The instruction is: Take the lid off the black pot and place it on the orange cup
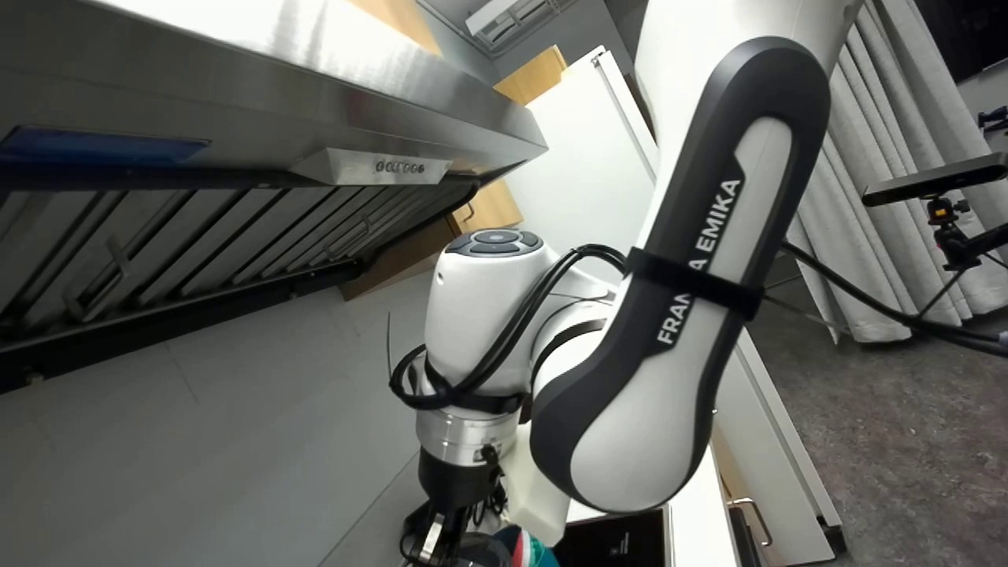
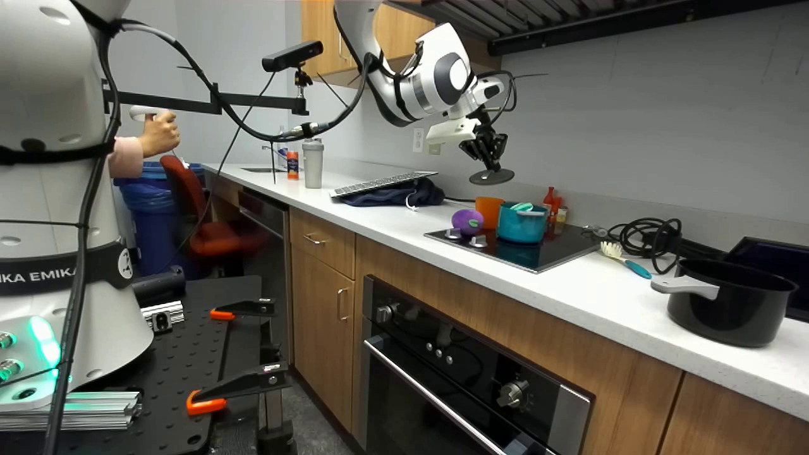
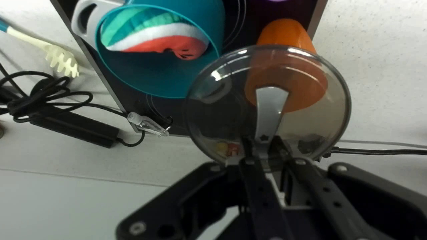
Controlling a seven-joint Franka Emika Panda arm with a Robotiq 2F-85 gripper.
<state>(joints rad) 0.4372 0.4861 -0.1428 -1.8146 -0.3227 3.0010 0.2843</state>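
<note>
Glass, smoky and see-through, seems to make up the lid, which hangs beneath the pincer, close to level and touching nothing below. The pincer's fingers are drawn together on its grey handle, seemingly toward one end, with the rest of the handle reaching out beyond the fingertips.

I would expect the lid to be stiff, fairly light, and breakable if its rim is knocked. The handle looks smooth, so the lid could slip or swing about the pinch; a hold nearer the handle's middle would balance it better. Bare glass would give a poor grip: slick, with little edge to clasp.

Below the pincer, showing through the lid, stands the orange cup, near but not touched; a teal pot is just beside the cup. Since the lid looks wider than the cup, it will probably only perch there, and calls for slow, level, centred lowering, without bumping the teal pot. Lower than the pincer and well apart from it, uncovered on the counter, sits the black pot, so the taking-off looks done and the placing remains.
</note>
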